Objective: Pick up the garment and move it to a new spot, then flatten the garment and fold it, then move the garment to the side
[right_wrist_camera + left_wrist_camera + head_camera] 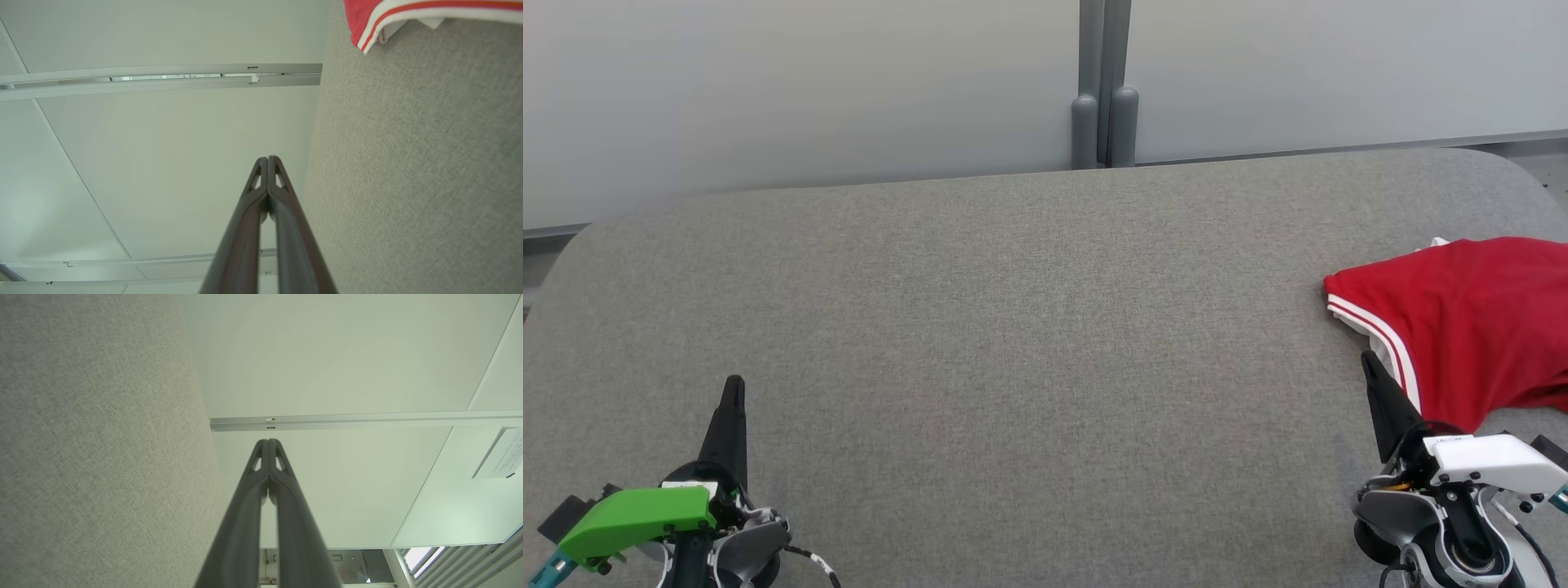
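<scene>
Red garment lies folded at right edge of frame on grey desk, seemingly already set aside; left hand lower left, right hand near its hem, both pinched together, empty, likely parked.

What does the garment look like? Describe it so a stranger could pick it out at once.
Start from the wide grey fabric-covered table that spans the head view. On its right side, just beyond the right gripper, lies the garment. It is bright red with white stripes along one edge, set against plain grey cloth all round.
</scene>
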`<state>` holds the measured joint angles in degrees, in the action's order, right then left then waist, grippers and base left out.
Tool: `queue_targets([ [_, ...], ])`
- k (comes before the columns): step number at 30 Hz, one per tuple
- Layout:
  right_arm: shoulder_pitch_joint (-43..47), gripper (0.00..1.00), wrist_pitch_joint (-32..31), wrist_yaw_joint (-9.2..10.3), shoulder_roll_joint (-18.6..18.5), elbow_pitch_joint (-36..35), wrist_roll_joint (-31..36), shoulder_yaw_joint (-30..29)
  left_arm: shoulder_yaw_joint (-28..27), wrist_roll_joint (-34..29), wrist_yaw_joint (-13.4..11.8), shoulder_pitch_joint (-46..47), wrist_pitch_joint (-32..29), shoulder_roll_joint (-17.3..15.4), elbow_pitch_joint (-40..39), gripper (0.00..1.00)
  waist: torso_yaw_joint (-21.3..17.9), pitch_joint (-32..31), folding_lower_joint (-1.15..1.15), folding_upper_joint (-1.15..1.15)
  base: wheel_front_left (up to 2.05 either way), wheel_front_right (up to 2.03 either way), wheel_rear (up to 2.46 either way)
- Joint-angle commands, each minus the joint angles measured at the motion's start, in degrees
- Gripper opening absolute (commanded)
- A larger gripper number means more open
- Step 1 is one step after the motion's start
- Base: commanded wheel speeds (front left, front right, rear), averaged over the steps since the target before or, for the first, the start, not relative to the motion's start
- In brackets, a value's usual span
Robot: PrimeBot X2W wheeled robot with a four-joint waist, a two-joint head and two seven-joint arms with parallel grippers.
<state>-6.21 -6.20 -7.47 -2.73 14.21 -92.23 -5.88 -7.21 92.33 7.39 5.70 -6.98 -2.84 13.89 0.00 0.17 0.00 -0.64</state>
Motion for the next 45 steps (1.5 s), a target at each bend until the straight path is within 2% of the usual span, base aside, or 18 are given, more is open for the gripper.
queue_targets([
  [1, -0.62, 0.0, -0.14, -0.03, -0.29, 0.09, -0.45, 0.06, -0.07, 0.05, 0.18, 0.81, -0.08, -0.07, -0.07, 0.0, 0.0, 0.0, 0.0, 0.64, 0.0, 0.0, 0.0],
  [45, -0.62, 0.0, -0.13, -0.04, -0.29, 0.08, -0.45, 0.07, -0.05, 0.06, 0.19, 0.8, -0.06, -0.07, -0.07, 0.0, 0.0, 0.0, 0.0, 0.64, 0.0, 0.0, 0.0],
])
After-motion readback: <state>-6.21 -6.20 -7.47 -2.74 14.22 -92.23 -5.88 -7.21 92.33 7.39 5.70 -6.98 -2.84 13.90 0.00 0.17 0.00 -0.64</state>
